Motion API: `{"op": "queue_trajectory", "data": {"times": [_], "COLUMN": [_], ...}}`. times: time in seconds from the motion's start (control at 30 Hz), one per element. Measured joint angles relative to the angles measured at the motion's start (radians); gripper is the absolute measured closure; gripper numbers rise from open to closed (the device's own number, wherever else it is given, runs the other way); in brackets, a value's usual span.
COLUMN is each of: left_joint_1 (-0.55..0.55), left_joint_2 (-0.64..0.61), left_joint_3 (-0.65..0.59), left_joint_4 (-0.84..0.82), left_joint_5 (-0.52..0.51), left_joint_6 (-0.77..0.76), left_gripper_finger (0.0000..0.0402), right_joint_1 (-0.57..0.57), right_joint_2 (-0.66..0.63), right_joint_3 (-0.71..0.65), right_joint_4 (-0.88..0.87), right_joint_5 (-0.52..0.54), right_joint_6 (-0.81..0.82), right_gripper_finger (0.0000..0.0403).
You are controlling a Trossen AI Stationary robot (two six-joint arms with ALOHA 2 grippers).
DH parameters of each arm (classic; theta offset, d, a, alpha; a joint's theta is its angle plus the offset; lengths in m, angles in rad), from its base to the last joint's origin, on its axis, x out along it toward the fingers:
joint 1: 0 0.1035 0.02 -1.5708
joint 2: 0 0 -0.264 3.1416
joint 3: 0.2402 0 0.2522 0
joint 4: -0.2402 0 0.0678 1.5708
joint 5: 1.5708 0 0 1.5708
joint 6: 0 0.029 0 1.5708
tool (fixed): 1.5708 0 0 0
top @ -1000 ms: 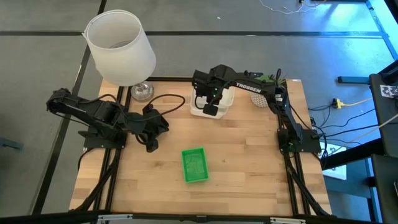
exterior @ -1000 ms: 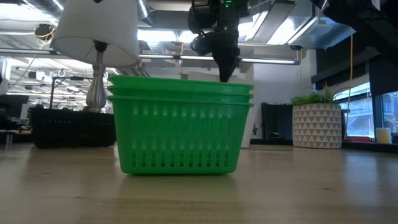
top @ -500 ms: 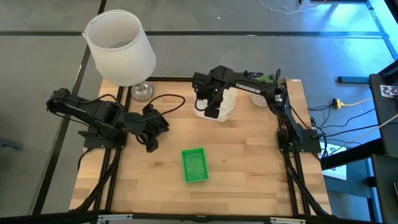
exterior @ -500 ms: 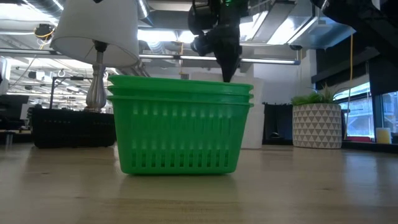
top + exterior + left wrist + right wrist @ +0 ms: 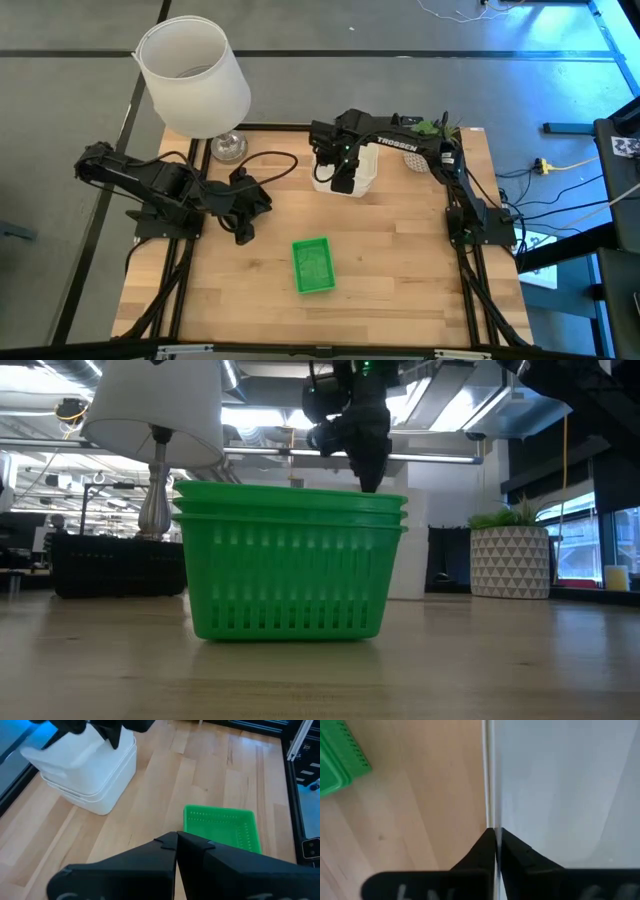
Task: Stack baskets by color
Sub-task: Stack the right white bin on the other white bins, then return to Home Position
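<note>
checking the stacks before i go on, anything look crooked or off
Yes: the white baskets at the table's far edge sit askew. The top one is tilted on the one below, its rim pinched by the right gripper. The green stack looks neatly nested.

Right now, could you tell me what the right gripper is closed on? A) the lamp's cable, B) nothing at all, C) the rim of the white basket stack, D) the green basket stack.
C: in the right wrist view the right gripper pinches the thin wall of the white basket stack, and the high view shows it over that stack, apart from the green basket stack.
</note>
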Motion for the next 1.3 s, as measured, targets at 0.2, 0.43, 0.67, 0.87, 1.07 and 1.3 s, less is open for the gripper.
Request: {"op": "queue_trajectory", "data": {"times": [0.2,0.43,0.67,0.87,1.07,1.3], "left_joint_1": [0.000,0.000,0.000,-0.001,-0.013,-0.084], "left_joint_2": [0.000,0.000,-0.009,-0.057,-0.149,-0.258], "left_joint_3": [0.000,0.000,0.000,0.000,0.000,0.000], "left_joint_4": [0.000,-0.001,-0.006,0.002,-0.013,-0.043], "left_joint_5": [0.000,0.000,0.001,-0.010,-0.054,-0.114], "left_joint_6": [0.000,0.000,0.000,-0.004,0.002,0.020], "left_gripper_finger": [0.0401,0.0401,0.0401,0.0401,0.0402,0.0402], "right_joint_1": [0.000,0.000,0.005,0.034,0.105,0.174], "right_joint_2": [0.000,0.000,-0.035,-0.147,-0.265,-0.425], "right_joint_3": [-0.045,0.000,0.129,0.155,0.155,0.153], "right_joint_4": [0.017,-0.018,-0.026,-0.021,-0.028,-0.027], "right_joint_5": [-0.003,-0.004,-0.021,-0.115,-0.118,-0.117], "right_joint_6": [0.000,-0.005,0.010,0.016,-0.041,-0.038], "right_gripper_finger": [0.0342,0.0306,0.0305,0.0306,0.0362,0.0394]}}
